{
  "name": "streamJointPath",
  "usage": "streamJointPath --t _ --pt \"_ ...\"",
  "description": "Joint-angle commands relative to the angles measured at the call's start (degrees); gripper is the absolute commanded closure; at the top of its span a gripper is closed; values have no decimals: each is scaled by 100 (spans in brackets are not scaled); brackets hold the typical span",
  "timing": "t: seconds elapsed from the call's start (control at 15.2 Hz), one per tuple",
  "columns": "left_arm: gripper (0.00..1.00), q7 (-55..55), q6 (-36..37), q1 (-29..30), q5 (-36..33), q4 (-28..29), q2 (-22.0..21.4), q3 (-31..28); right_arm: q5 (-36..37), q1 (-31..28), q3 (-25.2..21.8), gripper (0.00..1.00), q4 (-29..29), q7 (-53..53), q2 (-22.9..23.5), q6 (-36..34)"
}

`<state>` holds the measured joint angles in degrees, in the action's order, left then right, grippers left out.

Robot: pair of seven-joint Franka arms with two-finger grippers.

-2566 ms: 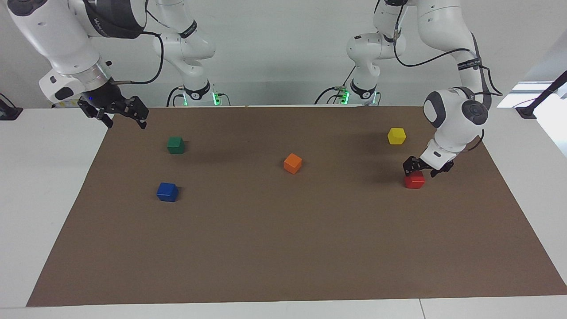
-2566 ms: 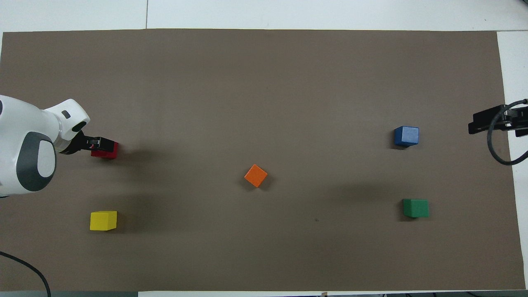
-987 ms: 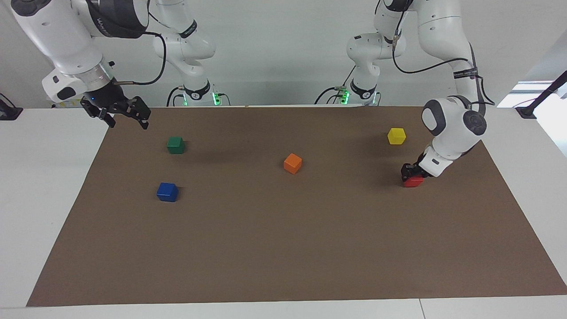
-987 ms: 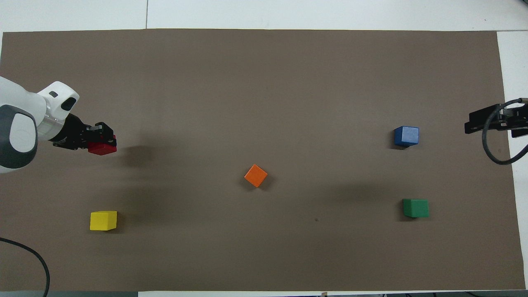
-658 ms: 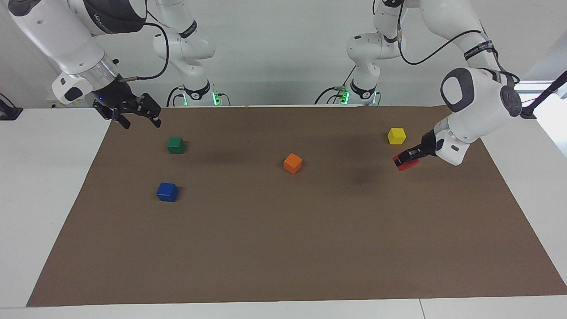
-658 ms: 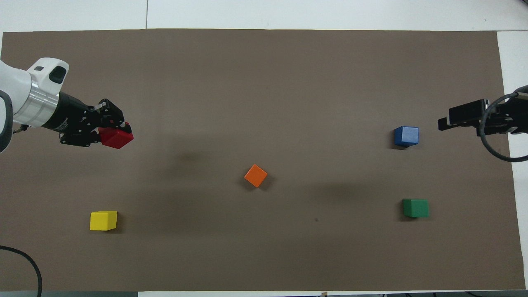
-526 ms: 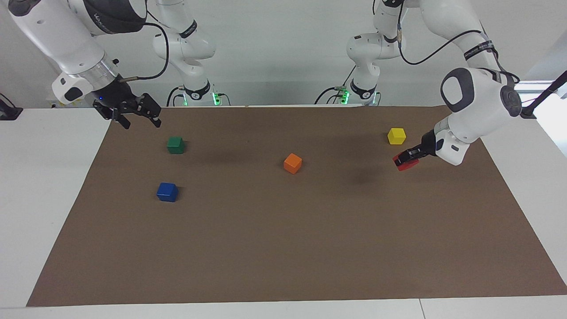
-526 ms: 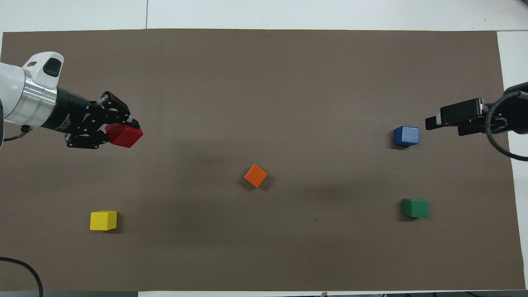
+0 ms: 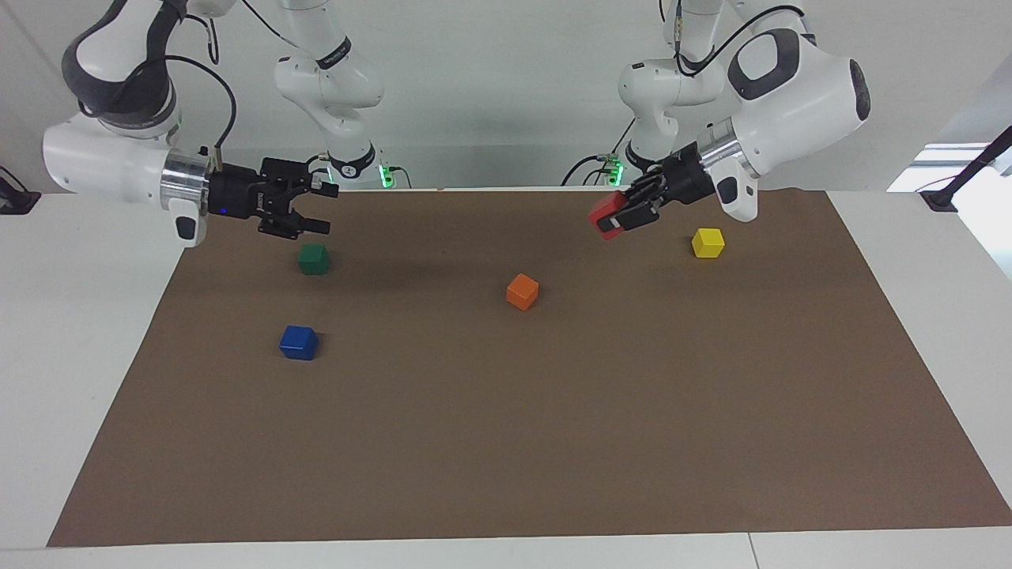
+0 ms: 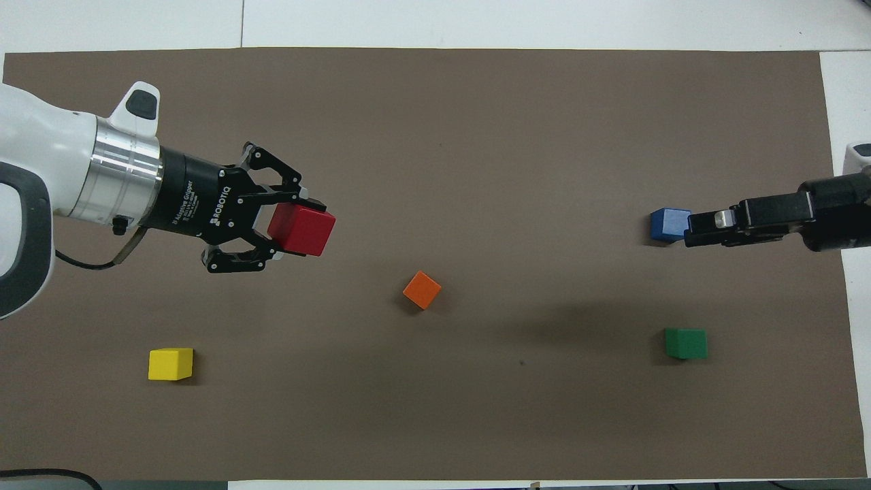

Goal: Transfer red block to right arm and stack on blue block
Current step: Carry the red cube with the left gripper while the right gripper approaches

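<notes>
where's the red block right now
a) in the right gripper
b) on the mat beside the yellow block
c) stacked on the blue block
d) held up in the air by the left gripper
d: the left gripper is shut on the red block, lifted clear of the mat, while the right gripper is open and holds nothing.

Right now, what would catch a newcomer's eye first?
The red block, held in the air by the left gripper above the brown mat. The right gripper hangs open over the mat. The blue block lies farther from the robots than the green one.
</notes>
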<state>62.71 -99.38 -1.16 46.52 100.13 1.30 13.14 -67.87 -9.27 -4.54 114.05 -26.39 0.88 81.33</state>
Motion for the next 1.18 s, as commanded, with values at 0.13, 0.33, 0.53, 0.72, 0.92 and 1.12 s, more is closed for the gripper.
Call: streamJointPath --t 0.13,0.33,0.53,0.72,0.92,1.12 --pt "100 312 -1477 -411 1445 1306 -605 -57 -1682 13 33 0 619 -1358 892 -1290" --pt "100 312 -1865 -640 2427 1588 -570 -57 -2036 30 50 0 513 -1738 1432 -1742" --pt "100 295 -2287 -956 3485 1896 -588 -57 -2212 179 59 0 531 -1913 1713 -2032" --pt "100 294 -2944 -1421 3977 1861 -535 -57 -2467 390 76 0 496 -2081 1995 -2323" --pt "100 312 -3578 -1895 4260 1809 -482 -57 -2678 662 77 0 504 -2090 1995 -2253" --pt "100 330 -3957 -2265 4260 1712 -412 -57 -2731 751 76 0 504 -2090 1995 -2051"
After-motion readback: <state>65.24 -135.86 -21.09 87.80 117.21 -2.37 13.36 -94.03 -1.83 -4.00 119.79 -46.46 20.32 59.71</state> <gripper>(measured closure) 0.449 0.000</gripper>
